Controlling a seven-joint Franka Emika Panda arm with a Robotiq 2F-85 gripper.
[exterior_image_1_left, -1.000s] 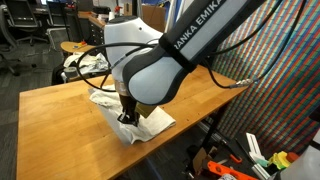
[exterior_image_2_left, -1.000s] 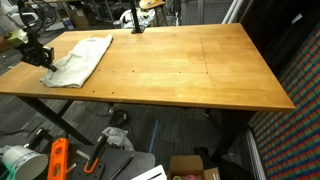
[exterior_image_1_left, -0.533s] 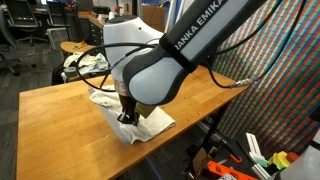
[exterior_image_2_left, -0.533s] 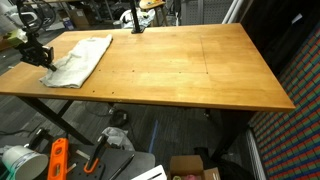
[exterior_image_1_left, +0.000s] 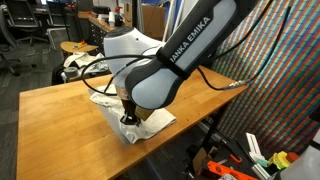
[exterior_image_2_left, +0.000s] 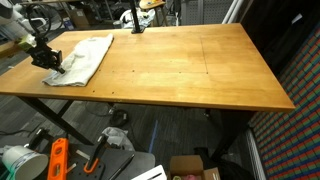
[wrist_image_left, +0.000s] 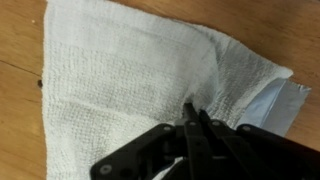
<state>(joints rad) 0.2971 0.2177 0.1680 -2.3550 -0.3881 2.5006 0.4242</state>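
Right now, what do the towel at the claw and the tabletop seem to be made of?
Towel: woven, cotton-like fabric, off-white and matte; the wrist view shows a fine waffle-like weave and soft folds. Tabletop: wood or wood veneer, smooth with a slight sheen; warm brown grain and faint panel seams show, though a laminate cannot be ruled out.

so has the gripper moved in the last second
Yes. The gripper, shut on the towel, has shifted slightly inward over the table, away from its edge.
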